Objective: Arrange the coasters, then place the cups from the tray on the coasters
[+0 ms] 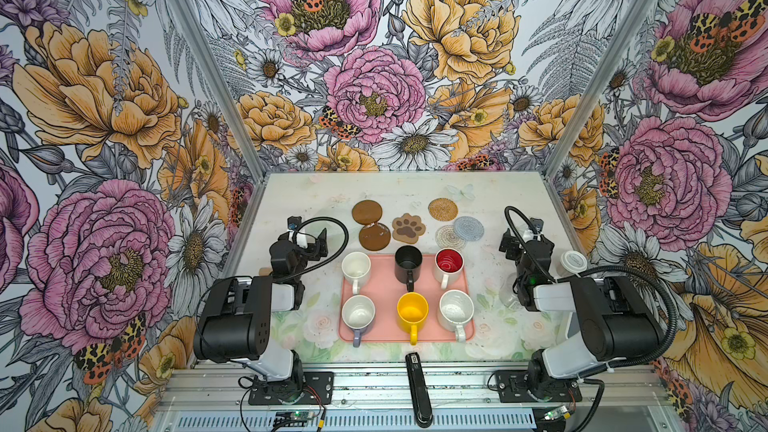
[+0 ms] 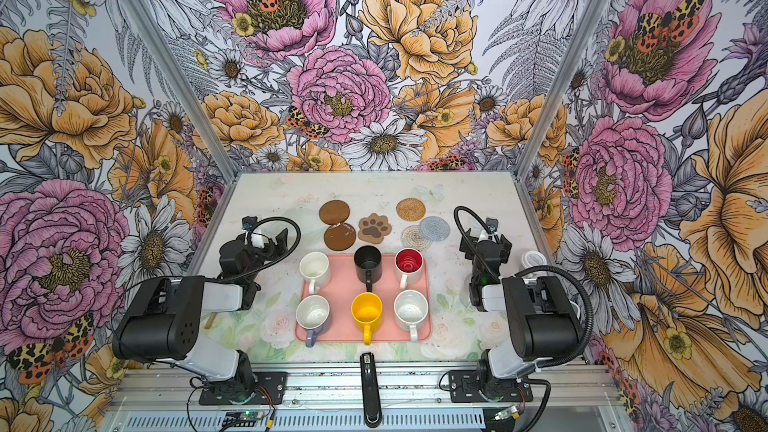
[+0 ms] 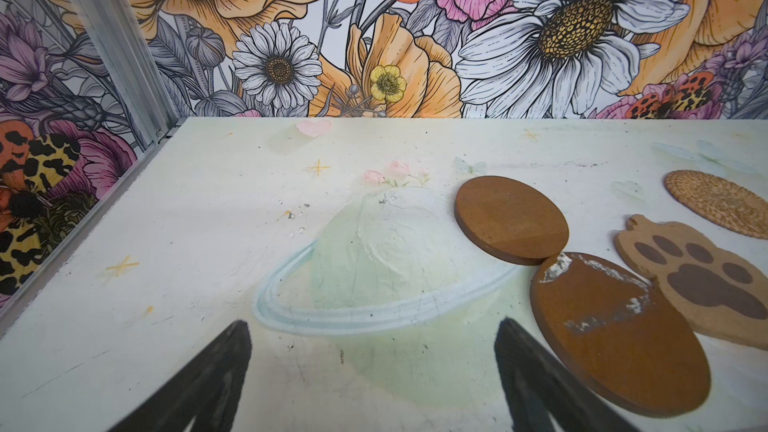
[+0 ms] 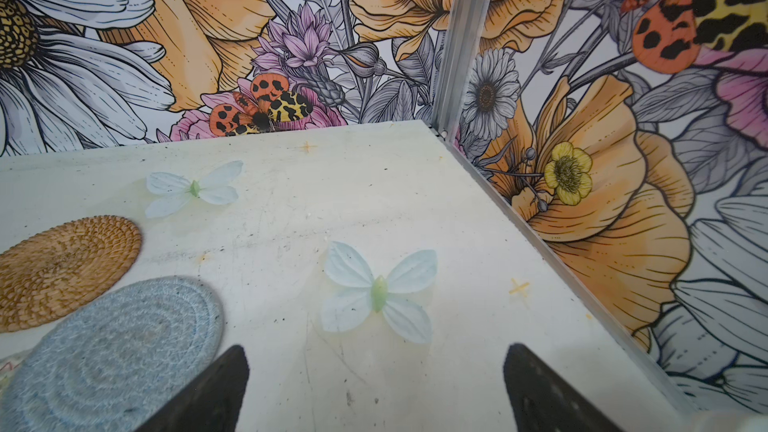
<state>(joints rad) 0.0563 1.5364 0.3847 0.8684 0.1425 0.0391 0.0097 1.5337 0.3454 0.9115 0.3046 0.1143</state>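
Note:
Six cups stand on the pink tray (image 1: 384, 284): white (image 1: 356, 266), black (image 1: 408, 260), red-lined (image 1: 449, 263), lavender (image 1: 358, 311), yellow (image 1: 412, 311), speckled (image 1: 456, 309). Behind the tray lie the coasters: two brown discs (image 1: 367, 212) (image 1: 375, 236) touching, a paw (image 1: 408, 227), a golden round (image 1: 443, 209), and a whitish round (image 1: 450, 237) under the edge of a pale blue one (image 1: 468, 228). My left gripper (image 3: 372, 326) is open above bare table left of the near brown disc (image 3: 615, 338). My right gripper (image 4: 378, 350) is open, right of the blue round (image 4: 112, 347).
A white lidded paper cup (image 1: 573, 261) and a clear glass jar (image 1: 509, 292) stand by the right arm. A black bar (image 1: 415, 384) lies at the front edge. Flowered walls with metal posts close in the back and sides of the table.

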